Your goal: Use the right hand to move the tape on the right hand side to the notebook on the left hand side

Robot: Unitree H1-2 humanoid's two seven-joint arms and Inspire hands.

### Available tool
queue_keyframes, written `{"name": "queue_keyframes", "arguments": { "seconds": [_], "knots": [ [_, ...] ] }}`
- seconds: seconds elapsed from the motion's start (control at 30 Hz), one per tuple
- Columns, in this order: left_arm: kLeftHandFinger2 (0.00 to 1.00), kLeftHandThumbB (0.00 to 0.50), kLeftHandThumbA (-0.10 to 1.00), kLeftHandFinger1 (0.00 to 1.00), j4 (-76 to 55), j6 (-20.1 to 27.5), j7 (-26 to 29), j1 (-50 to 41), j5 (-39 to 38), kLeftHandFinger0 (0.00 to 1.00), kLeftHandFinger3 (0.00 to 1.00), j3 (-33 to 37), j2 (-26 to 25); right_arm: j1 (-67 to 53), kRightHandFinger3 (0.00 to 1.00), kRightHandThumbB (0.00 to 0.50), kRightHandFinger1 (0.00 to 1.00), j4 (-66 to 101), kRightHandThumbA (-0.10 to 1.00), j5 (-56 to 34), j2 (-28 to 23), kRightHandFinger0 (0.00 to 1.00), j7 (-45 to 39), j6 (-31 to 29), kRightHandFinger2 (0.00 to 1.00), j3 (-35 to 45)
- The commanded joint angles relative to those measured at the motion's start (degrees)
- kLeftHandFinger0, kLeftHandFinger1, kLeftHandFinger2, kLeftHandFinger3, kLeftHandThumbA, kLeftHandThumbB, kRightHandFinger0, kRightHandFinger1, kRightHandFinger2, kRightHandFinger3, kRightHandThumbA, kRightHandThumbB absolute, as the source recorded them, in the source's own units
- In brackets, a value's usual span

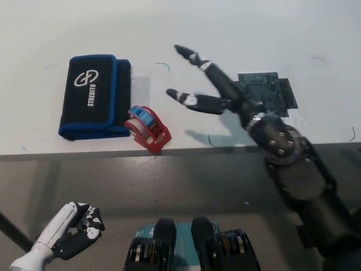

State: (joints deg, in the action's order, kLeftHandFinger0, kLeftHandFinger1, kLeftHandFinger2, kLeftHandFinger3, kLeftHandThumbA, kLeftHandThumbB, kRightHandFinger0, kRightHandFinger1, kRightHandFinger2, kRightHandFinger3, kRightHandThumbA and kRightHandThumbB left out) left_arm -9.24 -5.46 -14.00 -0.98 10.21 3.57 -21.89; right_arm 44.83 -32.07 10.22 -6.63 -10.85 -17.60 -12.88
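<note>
A red tape dispenser with a blue roll sits at the near edge of the white table, its left end touching or just beside the near right corner of a black, blue-trimmed zip case that stands in for the notebook; the dispenser rests on the tabletop beside the case, not on top of it. The robot's black right hand hangs above the table to the right of the dispenser and well apart from it, fingers spread and holding nothing, near a dark patch of tape stuck to the surface. The white left hand rests low at the near left, below the table edge; its fingers are curled closed. Judged against the task, the tape has reached the case's side but not its cover, so the placement looks only partly made. To finish cleanly, the right hand would need to come in from the right, close on the red body rather than the roll, lift it clear of the raised blue trim, and set it flat toward the middle of the case. The dispenser lies close to the table's lip, so a sideways nudge toward the near side could tip it off.
</note>
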Motion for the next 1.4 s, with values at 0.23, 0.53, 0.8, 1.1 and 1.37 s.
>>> {"name": "queue_keyframes", "arguments": {
  "seconds": [0.23,0.53,0.8,1.1,1.37],
  "knots": [
    [0.29,0.053,0.13,0.22,-0.9,0.6,0.1,1.6,-0.1,0.24,0.46,-1.2,-1.4,-13.9,1.00,0.391,1.00,37.2,0.73,-5.1,-8.6,1.00,-4.9,8.6,1.00,3.1],
    [0.28,0.034,0.06,0.20,-0.4,1.9,0.5,2.8,1.1,0.22,0.44,-1.0,-1.8,-27.3,1.00,0.373,1.00,45.4,0.72,-7.1,-12.4,1.00,-3.6,9.5,1.00,6.0],
    [0.28,0.042,0.08,0.20,-0.1,1.5,0.3,2.3,0.5,0.22,0.43,-0.9,-1.2,-36.4,1.00,0.345,1.00,44.3,0.72,-9.2,-14.2,1.00,-3.8,7.3,1.00,8.3],
    [0.25,0.051,0.09,0.17,0.1,0.9,0.5,1.3,-0.5,0.18,0.43,-1.2,-0.1,-41.2,1.00,0.300,1.00,42.6,0.71,-9.3,-14.3,1.00,-4.9,6.2,1.00,7.6],
    [0.25,0.043,0.10,0.17,0.5,2.7,0.9,0.5,0.4,0.18,0.43,-1.1,-0.3,-40.7,1.00,0.289,1.00,38.4,0.72,-8.2,-13.4,1.00,-5.6,5.1,1.00,6.1]
  ]
}}
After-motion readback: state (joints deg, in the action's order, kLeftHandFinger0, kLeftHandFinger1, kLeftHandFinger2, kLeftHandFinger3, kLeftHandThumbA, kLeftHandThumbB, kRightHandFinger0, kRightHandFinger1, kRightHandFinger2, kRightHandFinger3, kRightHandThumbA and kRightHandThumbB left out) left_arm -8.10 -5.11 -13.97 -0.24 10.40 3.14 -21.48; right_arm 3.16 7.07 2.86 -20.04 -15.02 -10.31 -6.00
